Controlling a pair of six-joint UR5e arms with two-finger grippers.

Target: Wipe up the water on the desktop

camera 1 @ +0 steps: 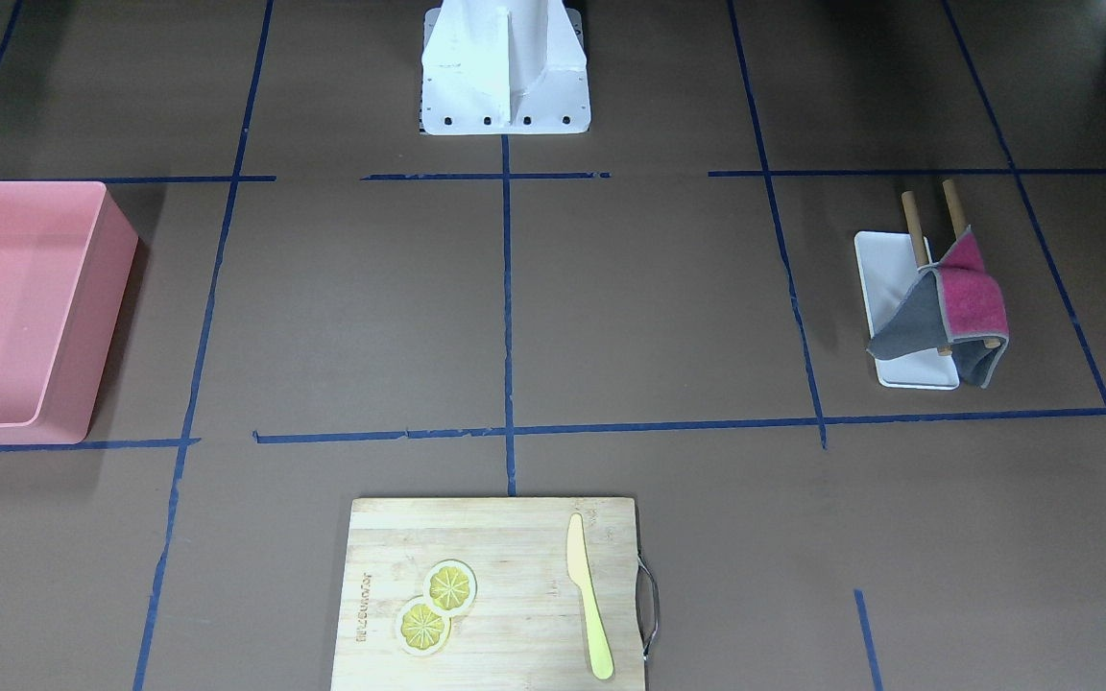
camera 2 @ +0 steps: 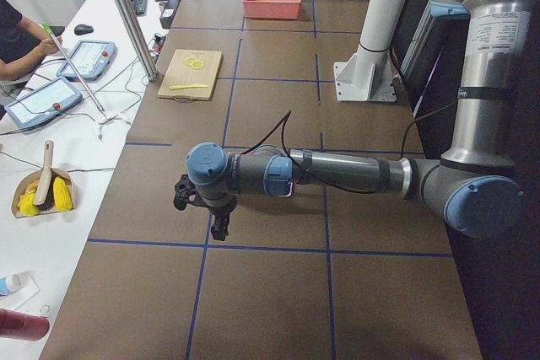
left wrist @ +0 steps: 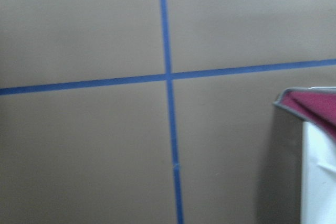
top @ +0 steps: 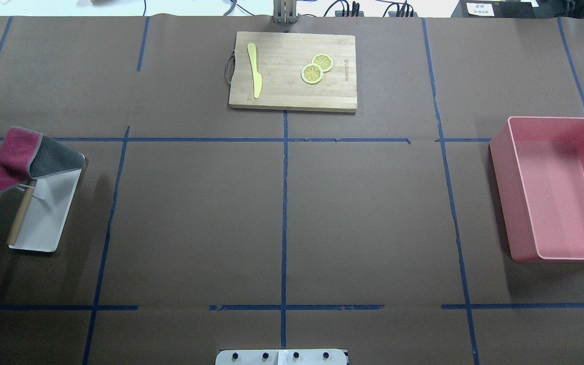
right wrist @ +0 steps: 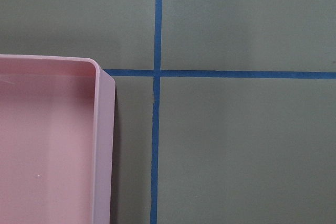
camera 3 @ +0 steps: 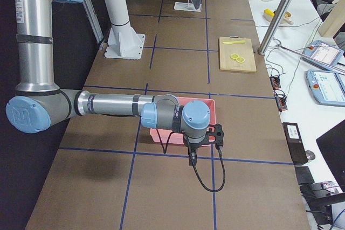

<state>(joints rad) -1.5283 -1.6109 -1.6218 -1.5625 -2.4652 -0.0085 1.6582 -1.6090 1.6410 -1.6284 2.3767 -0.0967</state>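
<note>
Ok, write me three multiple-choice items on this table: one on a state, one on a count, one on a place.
1. The pink bin is: A upright and empty; B overturned; C stacked on another bin.
2. Lemon slices on the cutting board: A one; B two; C four.
3. The cloth hangs: A in the pink bin; B on the cutting board; C on the peg rack.

Answers: 1 A, its open top shows a bare floor. 2 B, two overlapping slices lie beside the knife. 3 C, it drapes over the rack's wooden pegs.

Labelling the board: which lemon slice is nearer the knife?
The lemon slice closer to the robot; the other slice sits farther from the yellow knife.
</note>
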